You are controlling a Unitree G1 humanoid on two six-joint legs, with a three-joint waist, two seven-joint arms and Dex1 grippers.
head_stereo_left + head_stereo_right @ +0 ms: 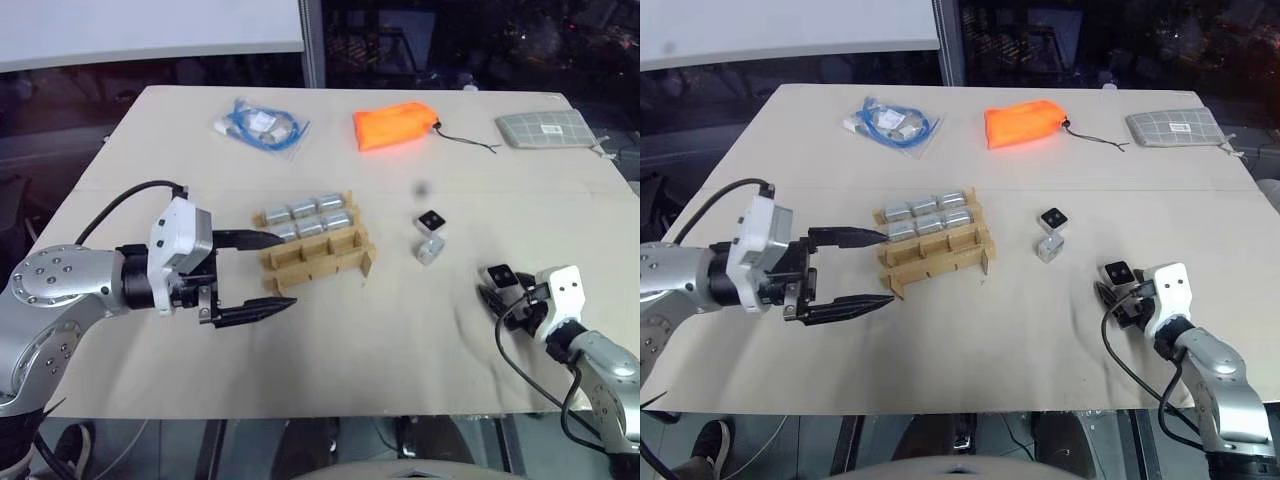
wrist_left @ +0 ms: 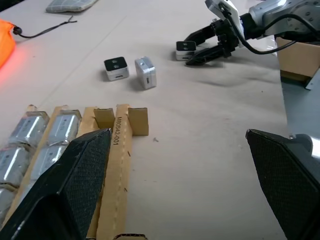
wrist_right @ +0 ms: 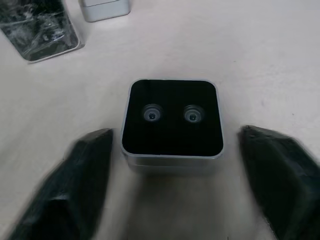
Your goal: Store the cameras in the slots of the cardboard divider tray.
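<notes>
The cardboard divider tray (image 1: 318, 256) lies mid-table, with several silvery cameras (image 1: 305, 216) filling its far slots. Its near slots hold nothing. My left gripper (image 1: 286, 271) hovers open just left of the tray, its fingers pointing toward it. Two loose cameras lie to the tray's right: one black face up (image 1: 431, 220), one on its side (image 1: 428, 251). A third camera (image 3: 172, 117) rests on the table at the near right with its black face up. My right gripper (image 1: 496, 291) is open and straddles this camera, with a small gap between each finger and it.
Along the far edge lie a clear bag of blue cable (image 1: 260, 127), an orange pouch (image 1: 393, 127) with a black cord, and a grey checked pouch (image 1: 545, 130). The table's near edge runs under my right arm. A cardboard box (image 2: 300, 55) stands off the table beyond that edge.
</notes>
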